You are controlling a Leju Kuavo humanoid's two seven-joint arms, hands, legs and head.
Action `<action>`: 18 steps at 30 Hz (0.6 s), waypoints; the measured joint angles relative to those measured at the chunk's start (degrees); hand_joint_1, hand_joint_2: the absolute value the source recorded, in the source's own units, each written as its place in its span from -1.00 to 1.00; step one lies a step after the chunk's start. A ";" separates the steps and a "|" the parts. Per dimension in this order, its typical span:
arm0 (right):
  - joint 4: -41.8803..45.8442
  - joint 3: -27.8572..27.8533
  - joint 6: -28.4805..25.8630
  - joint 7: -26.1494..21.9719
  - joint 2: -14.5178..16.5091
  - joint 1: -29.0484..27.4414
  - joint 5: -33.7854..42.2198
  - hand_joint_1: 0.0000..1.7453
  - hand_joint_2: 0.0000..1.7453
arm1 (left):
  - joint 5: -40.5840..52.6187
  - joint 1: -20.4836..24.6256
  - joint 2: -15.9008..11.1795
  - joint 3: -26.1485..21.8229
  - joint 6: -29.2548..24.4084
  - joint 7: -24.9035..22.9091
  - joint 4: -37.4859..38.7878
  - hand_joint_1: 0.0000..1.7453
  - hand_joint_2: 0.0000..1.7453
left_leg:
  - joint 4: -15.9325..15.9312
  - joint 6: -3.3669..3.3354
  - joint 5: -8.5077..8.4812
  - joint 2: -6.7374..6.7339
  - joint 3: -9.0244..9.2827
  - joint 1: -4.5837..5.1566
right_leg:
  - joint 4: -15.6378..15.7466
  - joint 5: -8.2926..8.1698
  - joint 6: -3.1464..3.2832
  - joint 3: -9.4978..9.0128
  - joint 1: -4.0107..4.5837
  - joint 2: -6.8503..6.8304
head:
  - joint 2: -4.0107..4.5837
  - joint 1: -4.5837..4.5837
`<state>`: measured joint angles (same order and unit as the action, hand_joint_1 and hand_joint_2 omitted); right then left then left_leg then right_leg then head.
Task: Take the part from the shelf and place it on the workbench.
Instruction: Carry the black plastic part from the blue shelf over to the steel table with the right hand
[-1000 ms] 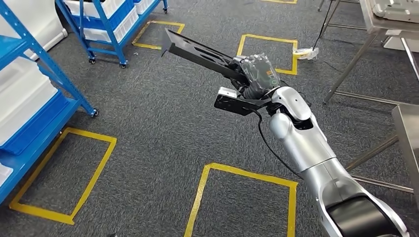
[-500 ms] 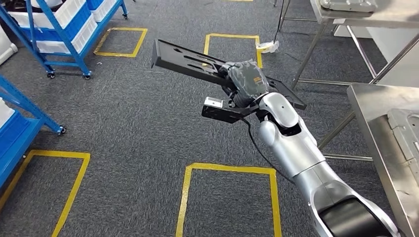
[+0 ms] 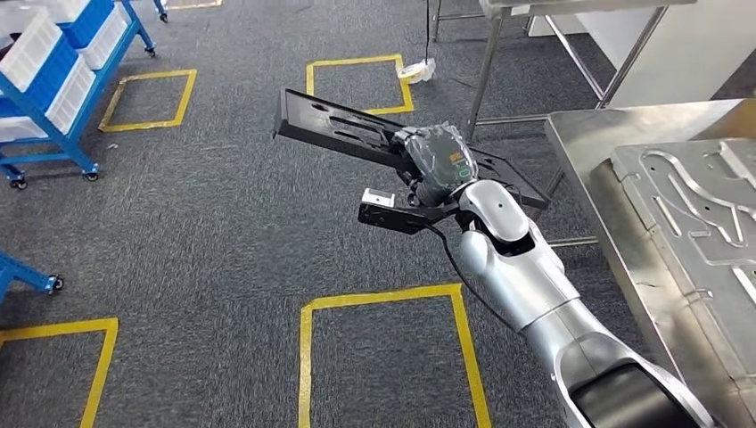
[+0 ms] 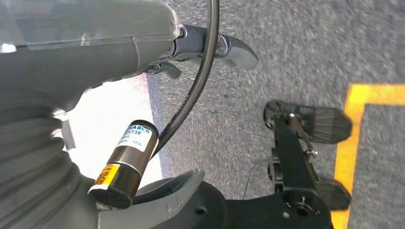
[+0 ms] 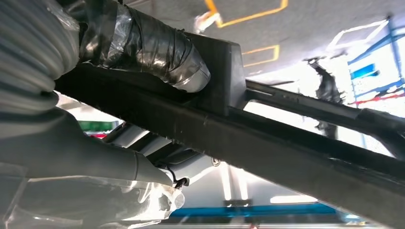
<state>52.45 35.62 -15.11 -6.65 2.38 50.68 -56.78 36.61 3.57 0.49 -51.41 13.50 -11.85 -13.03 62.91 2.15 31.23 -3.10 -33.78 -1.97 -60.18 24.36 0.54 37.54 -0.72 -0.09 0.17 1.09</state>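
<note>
The part (image 3: pixel 330 120) is a long flat black plate with slots. My right hand (image 3: pixel 437 156) grips it near its middle and holds it out in front of me above the carpet, roughly level. In the right wrist view the black part (image 5: pixel 286 143) runs across the picture with taped fingers (image 5: pixel 143 43) wrapped over its edge. The steel workbench (image 3: pixel 579 143) stands at the right, close beside the part's near end. My left hand (image 4: pixel 95 62) hangs over the carpet, holding nothing, its fingers (image 4: pixel 224 45) stretched out.
A large grey metal panel (image 3: pixel 704 205) with cut-outs lies on the workbench. A blue shelf cart (image 3: pixel 53 62) with white bins stands far left. A second steel table's legs (image 3: pixel 486 71) rise at the back. Yellow tape squares (image 3: pixel 383 294) mark the carpet.
The camera has turned right: the blue shelves slid off to the left and the workbench with its panel came into view. My right hand keeps holding the part.
</note>
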 joint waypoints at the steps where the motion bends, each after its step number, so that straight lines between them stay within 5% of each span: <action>1: -0.08 0.03 -0.01 0.01 0.17 0.05 -0.06 1.00 1.00 | 0.01 -0.11 -0.01 -0.01 0.03 -0.02 0.00 -1.00 1.00 | 3.81 -0.22 1.87 1.42 -1.77 0.12 | 0.02 -0.03 0.32 0.00 0.18 0.64 | 0.00 0.00; 3: -0.38 0.10 -0.07 0.09 0.43 -0.10 -0.17 1.00 1.00 | 0.03 -0.29 -0.01 -0.02 0.10 -0.05 0.00 -1.00 1.00 | 10.92 -0.74 4.13 2.54 -5.55 0.54 | -0.02 -0.06 0.69 -0.02 0.71 2.13 | 0.00 -0.01; 4: -0.61 0.13 -0.10 0.21 0.46 -0.21 -0.20 1.00 1.00 | 0.05 -0.34 -0.01 -0.03 0.11 -0.05 0.00 -1.00 1.00 | 12.03 -1.10 3.71 2.74 -6.45 0.76 | -0.06 -0.08 0.79 -0.03 0.99 2.94 | 0.00 -0.01; 6: -1.03 0.14 -0.21 0.48 0.45 -0.34 -0.30 1.00 1.00 | 0.15 -0.39 -0.02 -0.05 0.12 -0.02 0.00 -1.00 1.00 | 7.87 -2.10 0.01 3.61 -5.20 1.27 | -0.18 -0.10 0.85 -0.07 1.32 4.56 | 0.00 0.00; 8: -1.33 0.14 -0.45 0.61 0.43 -0.39 -0.55 1.00 1.00 | 0.25 -0.50 -0.14 -0.16 0.14 0.08 0.00 -1.00 1.00 | 0.47 -3.13 -3.56 6.33 -2.15 1.61 | -0.31 -0.16 0.76 0.00 1.37 6.04 | 0.00 0.03; 10: -1.60 0.14 -0.78 0.67 0.30 -0.52 -0.94 1.00 1.00 | 0.43 -0.60 -0.29 -0.31 0.16 0.26 0.00 -1.00 1.00 | -3.15 -3.51 -4.43 7.97 -0.45 1.77 | -0.29 -0.44 0.35 0.30 1.15 7.43 | 0.00 0.03; 12: -1.80 0.14 -1.04 0.90 -0.12 -0.69 -1.57 1.00 1.00 | 0.67 -0.57 -0.28 -0.37 0.25 0.49 0.00 -1.00 1.00 | -4.01 -3.52 -4.56 7.00 0.07 1.78 | -0.08 -0.81 -0.28 0.55 1.00 8.65 | 0.00 0.01; 14: -1.99 0.12 -1.34 1.36 -0.67 -0.67 -2.42 1.00 1.00 | 0.95 -0.54 -0.24 -0.39 0.50 0.79 0.00 -1.00 1.00 | -5.11 -3.81 -5.11 5.51 0.56 1.55 | -1.46 0.27 -0.70 1.35 1.14 6.75 | 0.00 0.12; 16: -2.37 0.10 -1.54 1.81 -0.96 -0.35 -3.16 1.00 1.00 | 1.26 -0.69 -0.23 -0.43 1.03 1.20 0.00 -1.00 1.00 | -5.78 -4.06 -5.49 3.89 0.80 1.42 | -6.92 3.59 -1.17 4.02 1.10 2.74 | 0.00 0.32; 18: -3.05 0.08 -1.31 2.11 -1.03 0.15 -3.39 1.00 1.00 | 1.51 -0.90 -0.22 -0.47 1.67 1.61 0.00 -1.00 1.00 | -5.78 -4.08 -5.44 2.27 0.76 1.39 | -13.54 6.28 -1.86 7.25 0.62 0.79 | 0.00 0.41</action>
<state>49.40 35.70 -16.42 -4.54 1.34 50.83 -60.18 38.11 2.66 0.27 -51.88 15.16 -10.24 -13.03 57.12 -1.93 25.80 -0.82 -33.02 -0.58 -73.71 30.64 -1.32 44.79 -0.09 0.70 0.17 1.50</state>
